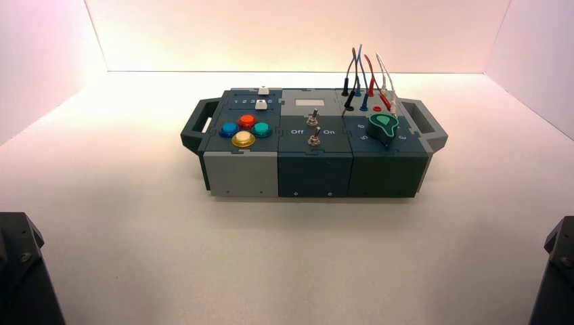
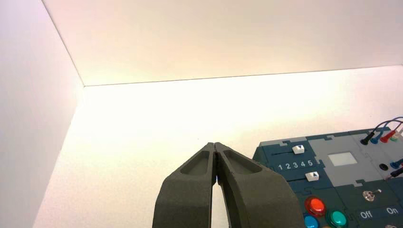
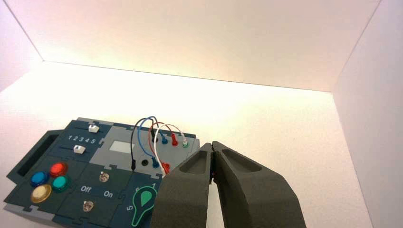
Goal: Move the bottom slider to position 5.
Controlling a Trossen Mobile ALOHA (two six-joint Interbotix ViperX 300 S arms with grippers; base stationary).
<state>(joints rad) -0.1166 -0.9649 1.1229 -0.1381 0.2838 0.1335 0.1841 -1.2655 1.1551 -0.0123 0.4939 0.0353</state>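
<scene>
The bottom slider [image 1: 260, 104] is a small white knob on the box's left module, just on the near side of the numeral row. In the left wrist view this knob [image 2: 312, 176] stands close to the printed 5 [image 2: 310, 163], at the high end of the row 1 to 5. It also shows in the right wrist view [image 3: 79, 149]. My left gripper [image 2: 215, 145] is shut and empty, hanging in the air well off the box's left end. My right gripper [image 3: 212, 144] is shut and empty, above and before the box's right end.
A twin white slider [image 1: 263, 90] sits behind the numerals. Four coloured buttons [image 1: 243, 128], two metal toggles [image 1: 313, 119] marked Off/On, a green dial knob [image 1: 384, 124] and upright wires [image 1: 365, 78] fill the box, which has handles [image 1: 196, 125] at both ends. Both arm bases [image 1: 17, 271] sit at the near corners.
</scene>
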